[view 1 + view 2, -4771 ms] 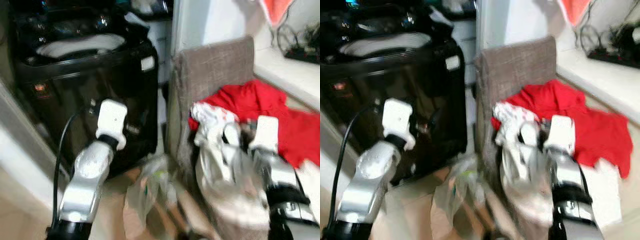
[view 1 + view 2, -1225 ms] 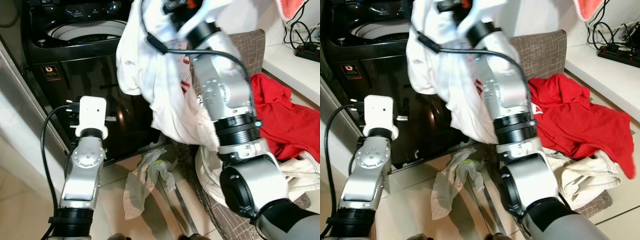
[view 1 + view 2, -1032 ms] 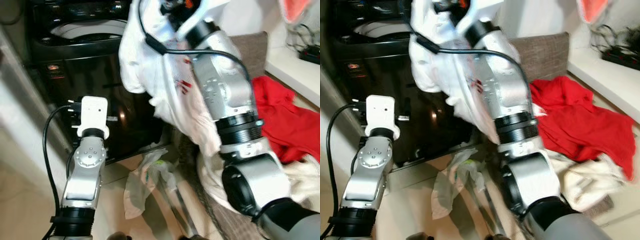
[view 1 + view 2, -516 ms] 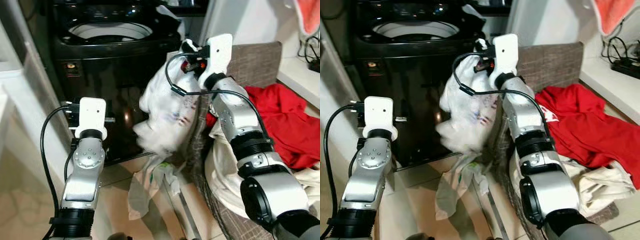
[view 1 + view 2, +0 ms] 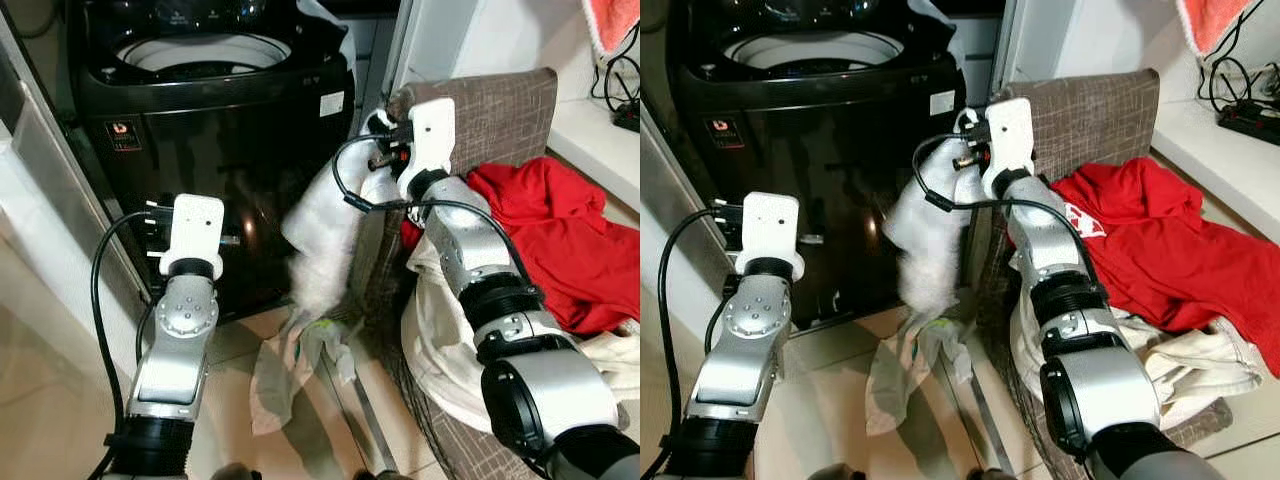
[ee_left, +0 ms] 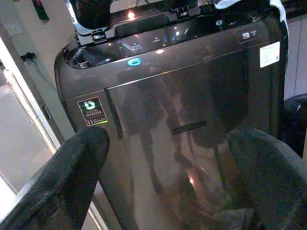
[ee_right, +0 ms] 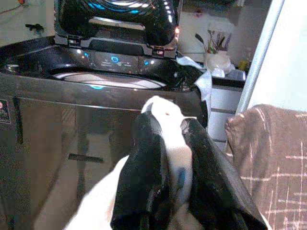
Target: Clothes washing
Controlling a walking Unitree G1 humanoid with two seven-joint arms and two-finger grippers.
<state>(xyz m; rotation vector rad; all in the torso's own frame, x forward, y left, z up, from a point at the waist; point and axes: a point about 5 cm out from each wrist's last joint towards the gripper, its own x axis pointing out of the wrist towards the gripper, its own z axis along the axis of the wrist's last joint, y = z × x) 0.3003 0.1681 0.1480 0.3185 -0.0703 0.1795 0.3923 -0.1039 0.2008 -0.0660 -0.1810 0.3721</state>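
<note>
A black top-loading washing machine (image 5: 220, 120) stands ahead on the left with its lid up and its drum opening (image 5: 200, 50) showing. My right gripper (image 5: 967, 150) is shut on a white garment (image 5: 325, 235), which hangs between the washer's front and the chair's left edge, below the washer's rim. In the right wrist view the cloth (image 7: 170, 129) is pinched between the two black fingers (image 7: 144, 163). My left gripper (image 6: 168, 158) is open and empty, held low and facing the washer's glossy front panel.
A brown woven chair (image 5: 500, 110) on the right holds a red garment (image 5: 560, 240) and a cream one (image 5: 440, 330). A pale cloth (image 5: 295, 365) lies on the floor by the washer's foot. A white ledge (image 5: 1200, 130) with cables runs at far right.
My right arm has come up from low over the chair to the chair's edge, and its gripper has shut on the white garment. The left arm has shifted and turned.
</note>
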